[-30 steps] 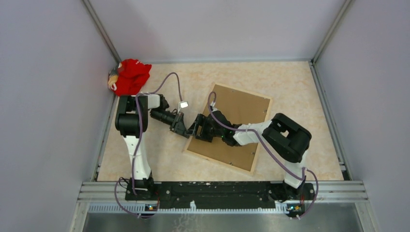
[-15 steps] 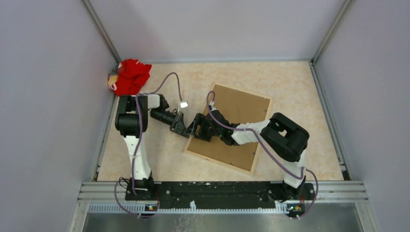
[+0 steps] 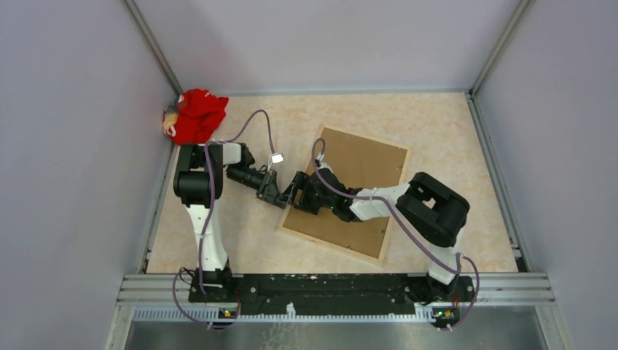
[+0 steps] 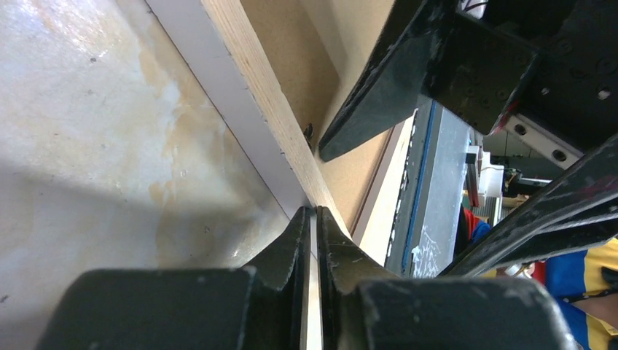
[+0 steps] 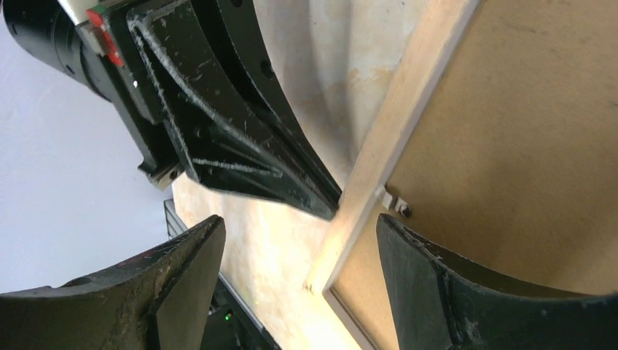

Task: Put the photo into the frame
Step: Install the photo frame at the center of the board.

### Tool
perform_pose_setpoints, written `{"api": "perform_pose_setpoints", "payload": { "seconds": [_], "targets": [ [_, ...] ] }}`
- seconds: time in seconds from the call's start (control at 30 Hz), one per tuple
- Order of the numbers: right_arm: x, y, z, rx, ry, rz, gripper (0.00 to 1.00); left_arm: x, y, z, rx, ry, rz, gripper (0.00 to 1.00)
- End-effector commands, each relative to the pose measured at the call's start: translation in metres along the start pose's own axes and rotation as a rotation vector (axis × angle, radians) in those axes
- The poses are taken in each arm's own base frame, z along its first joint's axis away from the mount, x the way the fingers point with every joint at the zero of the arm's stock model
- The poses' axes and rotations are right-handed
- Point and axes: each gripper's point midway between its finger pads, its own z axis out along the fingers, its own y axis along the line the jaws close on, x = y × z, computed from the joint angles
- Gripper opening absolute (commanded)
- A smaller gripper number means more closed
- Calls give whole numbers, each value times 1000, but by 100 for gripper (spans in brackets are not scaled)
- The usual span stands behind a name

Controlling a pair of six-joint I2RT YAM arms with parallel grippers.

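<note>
- While the right hand (image 5: 300,222), jaws apart, has edged closer to the closed left hand (image 4: 315,213), the frame (image 3: 331,246) stays flat
- No photo in view; backing board in place in the frame

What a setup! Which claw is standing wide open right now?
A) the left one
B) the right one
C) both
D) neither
B: the right claw has its fingers far apart, straddling the edge of the frame, while the left claw is pinched shut on that edge.
</note>
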Motion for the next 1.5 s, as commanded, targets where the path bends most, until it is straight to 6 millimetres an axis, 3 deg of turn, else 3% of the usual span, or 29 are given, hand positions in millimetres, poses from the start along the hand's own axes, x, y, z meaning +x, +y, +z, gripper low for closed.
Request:
{"api": "perform_pose_setpoints", "payload": {
  "seconds": [0.0,0.23,0.33,0.47,0.57,0.7,0.77,0.87,1.0,1.13,1.27,1.37,1.47],
  "targets": [
    [-31,29,-34,-63,-91,-29,77,-17,-9,-5,6,-27,82,13],
    [-105,1,-82,13,-270,-36,82,-45,-11,-22,-41,-59,140,25],
    [-132,-27,-101,89,-337,-40,85,-54,-1,-24,-77,-64,153,29],
    [-177,-88,-137,277,-439,-19,88,-67,16,-22,-99,-69,134,32],
    [-202,-136,-181,439,-540,5,91,-72,22,-17,-92,-60,132,32],
    [-228,-182,-242,590,-678,19,93,-65,25,-10,-90,-43,132,29],
    [-235,-203,-257,635,-704,51,93,-60,25,-7,-90,-28,135,28],
    [-234,-231,-252,680,-655,97,94,-49,20,1,-79,-7,135,25],
    [-238,-242,-213,624,-558,118,94,-27,5,18,-47,46,150,24],
    [-257,-222,-176,454,-513,121,94,-2,-17,39,3,108,167,24],
    [-275,-199,-153,380,-468,93,94,20,-43,58,79,167,189,24],
    [-290,-191,-157,419,-486,49,94,28,-57,58,112,187,211,26],
    [-302,-190,-177,508,-531,10,94,15,-54,39,73,162,223,28]
  ]
}}
